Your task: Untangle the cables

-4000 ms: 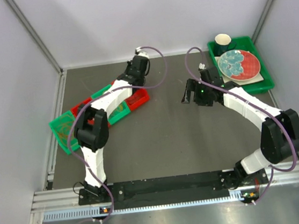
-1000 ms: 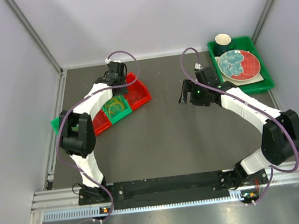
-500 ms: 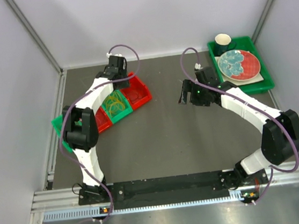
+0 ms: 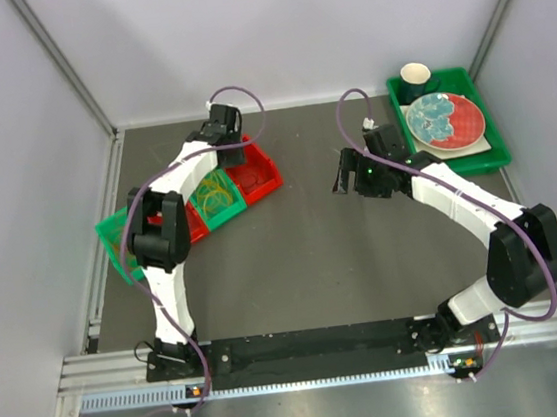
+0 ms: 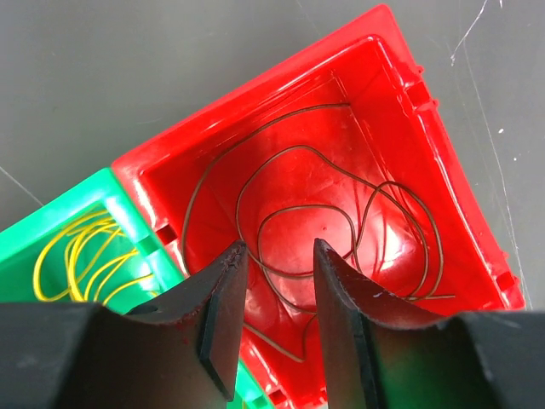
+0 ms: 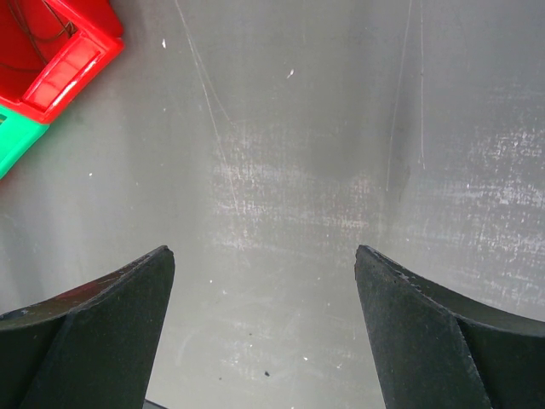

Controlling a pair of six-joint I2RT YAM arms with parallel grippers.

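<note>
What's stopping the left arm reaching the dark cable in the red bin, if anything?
Nothing visible, so probably yes. The left fingers hover open over the red bin, which is uncovered, and the dark cable lies in loops on its floor.

Dk brown cable, red bin; yel. cables, green bin.

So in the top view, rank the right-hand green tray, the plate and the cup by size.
Largest to smallest:
1. green tray
2. plate
3. cup
The differences are clear, with no near ties.
</note>
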